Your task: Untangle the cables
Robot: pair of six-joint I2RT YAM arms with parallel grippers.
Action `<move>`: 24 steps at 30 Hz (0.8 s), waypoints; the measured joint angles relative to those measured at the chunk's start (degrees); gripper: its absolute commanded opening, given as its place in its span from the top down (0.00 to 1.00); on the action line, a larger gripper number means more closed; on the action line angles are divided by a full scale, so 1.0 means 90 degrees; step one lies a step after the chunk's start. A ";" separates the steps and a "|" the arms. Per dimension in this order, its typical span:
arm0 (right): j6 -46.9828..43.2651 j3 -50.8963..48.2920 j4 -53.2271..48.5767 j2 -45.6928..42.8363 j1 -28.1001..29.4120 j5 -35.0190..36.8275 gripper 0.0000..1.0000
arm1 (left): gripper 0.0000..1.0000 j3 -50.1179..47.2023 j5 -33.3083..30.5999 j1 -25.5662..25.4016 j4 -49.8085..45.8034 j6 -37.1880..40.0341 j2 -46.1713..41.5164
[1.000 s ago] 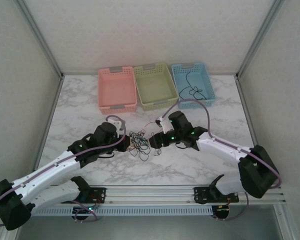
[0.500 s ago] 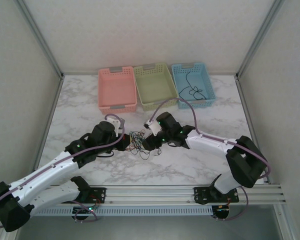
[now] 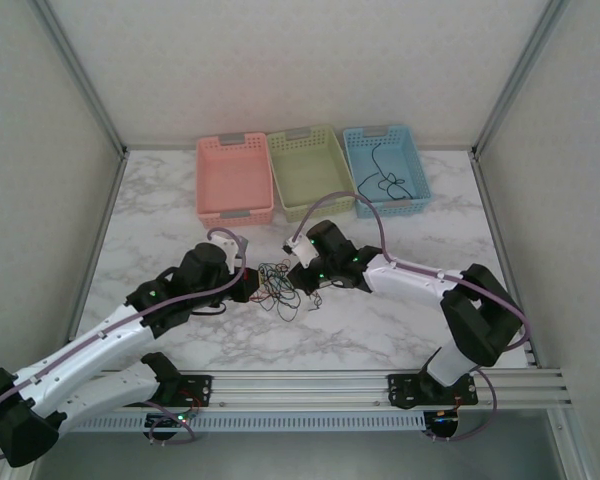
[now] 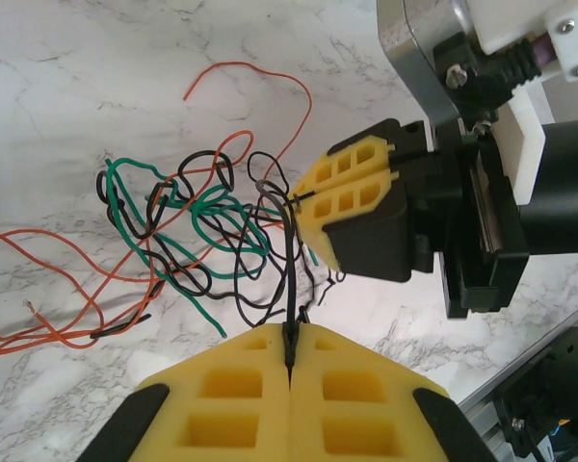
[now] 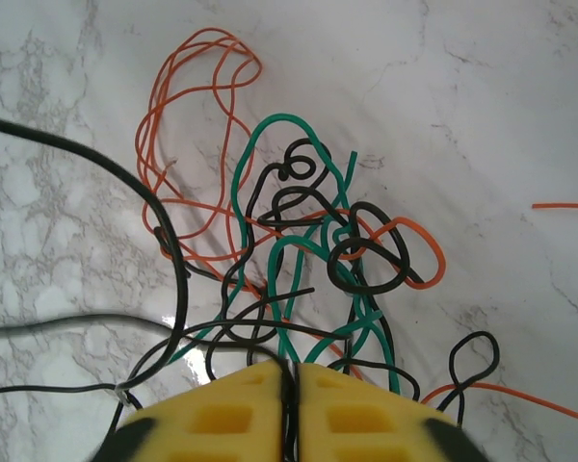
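The cables lie in a small tangle of orange, green and black wires on the marble table, between my two grippers. My left gripper is shut on a black cable that runs up from its yellow pads into the tangle. It stands at the tangle's left side. My right gripper is shut on a black cable at the edge of the tangle. It stands at the tangle's right side. In the left wrist view the right gripper pinches a black wire at its tips.
Three baskets stand in a row at the back: pink, green and blue, the blue one holding a black cable. An orange wire end trails off the tangle. A metal rail runs along the near edge.
My right gripper has moved left onto the tangle and shut on a black cable. The left gripper has stayed shut on its black cable, shifting only slightly.
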 measured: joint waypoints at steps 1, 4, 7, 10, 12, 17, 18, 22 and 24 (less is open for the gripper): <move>0.0022 -0.0024 0.0005 -0.0053 0.0000 -0.0015 1.00 | 0.99 0.0000 0.0000 0.0000 -0.0007 0.0000 -0.0012; 0.0049 -0.0143 0.0036 -0.0359 0.0000 -0.0092 1.00 | 0.71 0.0002 -0.0002 0.0000 -0.0044 0.0019 -0.0073; 0.0223 -0.0253 0.0039 -0.0818 -0.0007 -0.0126 1.00 | 0.38 0.0075 -0.0066 0.0000 -0.0153 -0.0002 -0.0153; 0.0602 -0.0250 0.0032 -0.1256 -0.0102 -0.0238 1.00 | 0.29 0.0313 -0.0323 0.0000 -0.0393 0.0017 -0.0250; 0.0942 -0.0187 -0.0129 -0.1528 -0.0253 -0.0282 1.00 | 0.24 0.0503 -0.0568 0.0000 -0.0554 0.0024 -0.0352; 0.1741 0.0413 -0.0867 -0.1766 -0.0665 -0.0534 1.00 | 0.22 0.0862 -0.1061 0.0000 -0.0964 0.0097 -0.0525; 0.1882 0.0563 -0.1022 -0.1770 -0.0714 -0.0600 1.00 | 0.23 0.0884 -0.1083 0.0000 -0.1008 0.0129 -0.0542; 0.2327 0.0814 -0.1355 -0.1848 -0.0738 -0.1037 1.00 | 0.27 0.0886 -0.0823 0.0005 -0.1081 0.0294 -0.0573; 0.2538 0.0845 -0.1496 -0.1870 -0.0738 -0.1280 1.00 | 0.29 0.0884 -0.0510 0.0007 -0.1003 0.0374 -0.0593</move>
